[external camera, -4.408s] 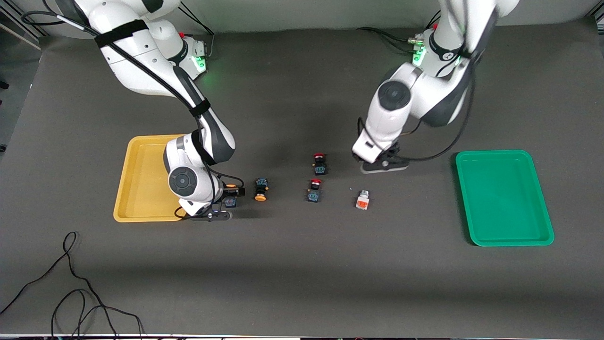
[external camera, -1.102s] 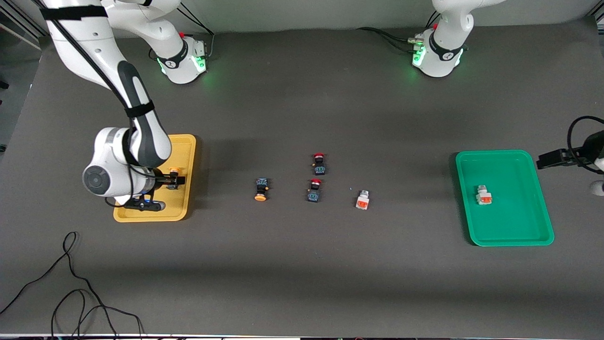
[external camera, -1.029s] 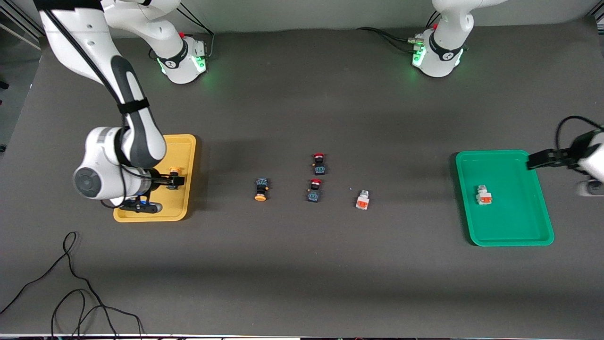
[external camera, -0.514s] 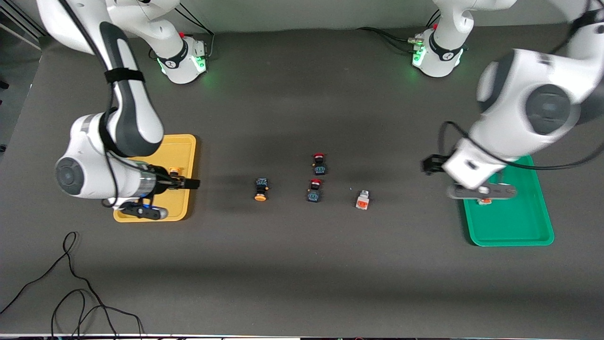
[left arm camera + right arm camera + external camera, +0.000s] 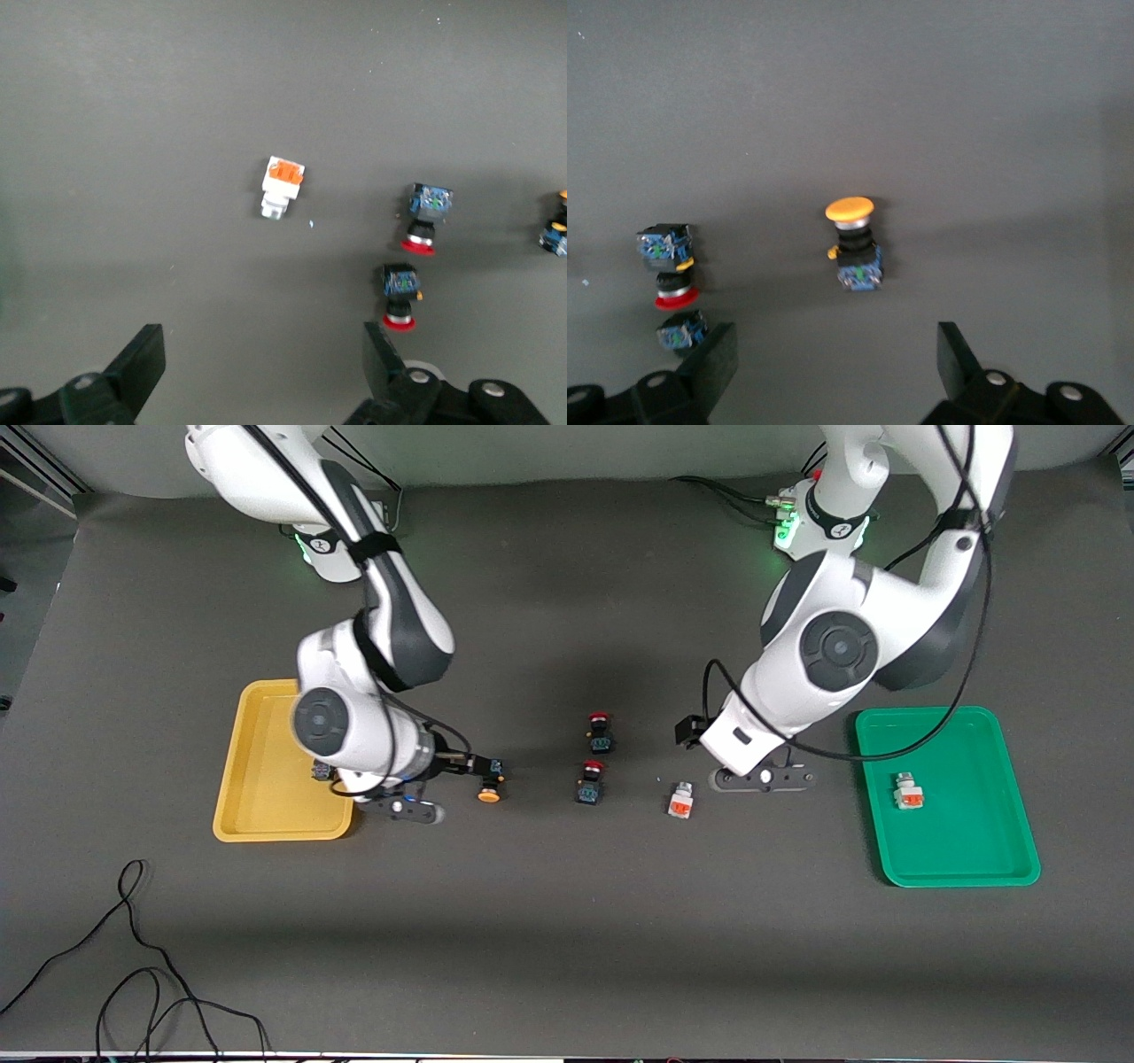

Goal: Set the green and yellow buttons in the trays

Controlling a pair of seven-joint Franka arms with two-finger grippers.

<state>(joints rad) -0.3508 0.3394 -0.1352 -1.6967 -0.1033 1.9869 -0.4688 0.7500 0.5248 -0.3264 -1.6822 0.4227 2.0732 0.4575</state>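
Observation:
One orange-capped button (image 5: 488, 780) lies on the table beside the yellow tray (image 5: 266, 760); it also shows in the right wrist view (image 5: 853, 243). My right gripper (image 5: 465, 766) is open and empty, just short of it (image 5: 837, 376). A second one in the yellow tray is mostly hidden by the right arm. A whitish block with an orange patch (image 5: 679, 801) lies mid-table, also in the left wrist view (image 5: 283, 186). My left gripper (image 5: 691, 731) hovers open and empty close by it (image 5: 266, 376). Another whitish block (image 5: 908, 791) lies in the green tray (image 5: 948, 859).
Two red-capped black buttons (image 5: 600, 732) (image 5: 590, 781) lie between the orange-capped button and the whitish block; they also show in the left wrist view (image 5: 425, 217) (image 5: 400, 297). A black cable (image 5: 133, 957) lies near the front edge at the right arm's end.
Both arms have swung from their trays toward the table's middle. The right gripper left the yellow tray for the orange-capped button; the left came from the green tray to the whitish block.

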